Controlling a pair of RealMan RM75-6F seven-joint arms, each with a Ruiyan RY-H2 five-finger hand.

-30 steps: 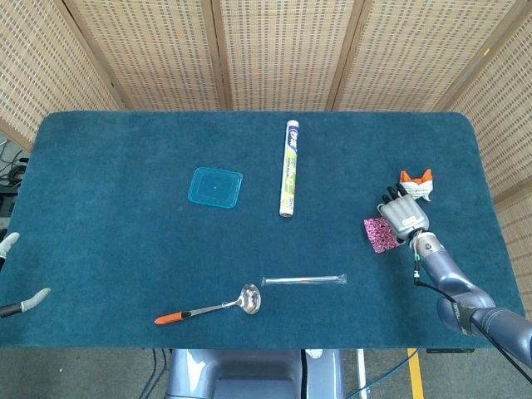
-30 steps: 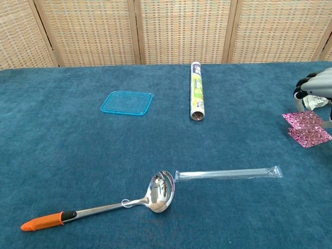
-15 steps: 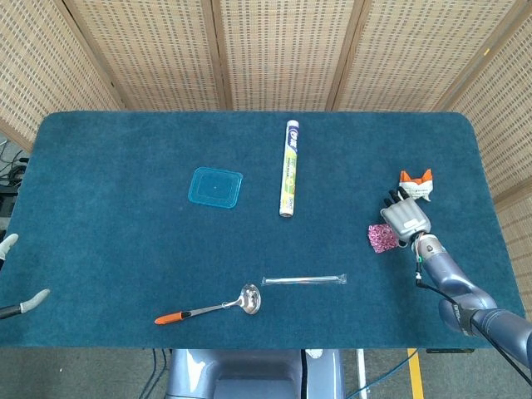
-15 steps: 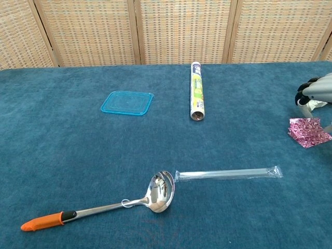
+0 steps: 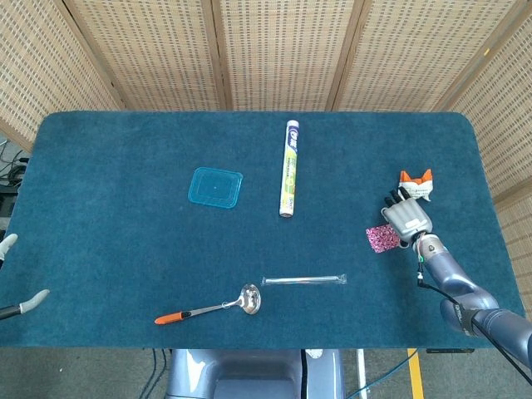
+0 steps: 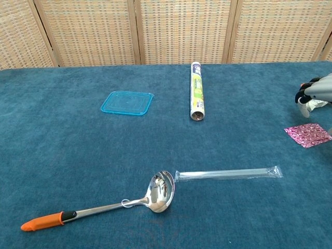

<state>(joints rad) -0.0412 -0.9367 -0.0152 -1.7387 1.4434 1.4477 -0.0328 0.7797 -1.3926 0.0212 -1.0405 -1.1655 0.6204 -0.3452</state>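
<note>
- Fingers of the right hand (image 5: pixel 405 218) point toward the far edge of the table (image 5: pixel 100 183), the back of the hand facing up; they neither pinch the pink packet (image 5: pixel 381 237) nor rest on it.
- That packet sits just beside the hand's inner edge, partly tucked under it in the head view; in the chest view it lies flat on the cloth, below the dark fingertips (image 6: pixel 302 95) at the frame's right edge.
- It is a small, flat, square piece of shiny pink-magenta foil with a crinkled, speckled surface.
- Just beyond the fingertips lies a small orange and white wrapper (image 5: pixel 416 184).
- Well off to the inner side of the fingers lie a long clear plastic sleeve (image 5: pixel 303 280), a steel ladle (image 5: pixel 214 308) with an orange handle tip, an upright-lying roll of wrap (image 5: pixel 289 168) and a blue square lid (image 5: pixel 215 187).
- Left hand (image 5: pixel 17 281) shows only pale fingertips at the frame's edge, spread apart and holding nothing.
</note>
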